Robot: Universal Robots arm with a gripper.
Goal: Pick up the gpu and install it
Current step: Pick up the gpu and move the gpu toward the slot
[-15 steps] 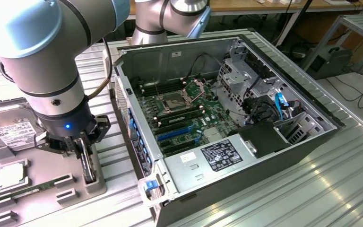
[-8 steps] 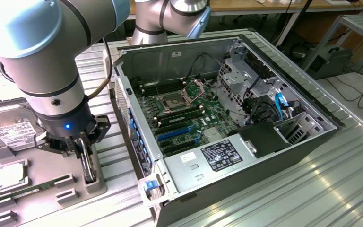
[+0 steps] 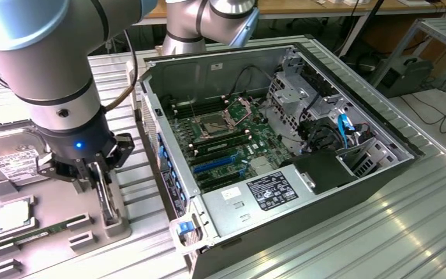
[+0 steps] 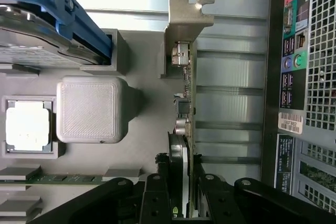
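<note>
The gpu point(image 4: 185, 109) stands on edge in a slot of the grey parts tray point(image 3: 56, 206), seen edge-on, its silver bracket point(image 4: 185, 17) at the far end. My gripper point(image 4: 181, 199) straddles the card, one black finger point(image 4: 156, 195) pressed against each face, near the fan side. In the exterior view the gripper point(image 3: 99, 183) points straight down over the gpu point(image 3: 108, 208), beside the open computer case point(image 3: 339, 180). The motherboard's blue expansion slots point(image 3: 215, 165) lie uncovered inside the case.
On the tray sit a silver hard drive point(image 3: 10, 160), a CPU point(image 3: 12, 216), a green RAM stick point(image 3: 41, 233) and a grey block point(image 4: 92, 108). The case's rear port panel point(image 4: 294, 66) rises close beside the tray. The table is ribbed metal.
</note>
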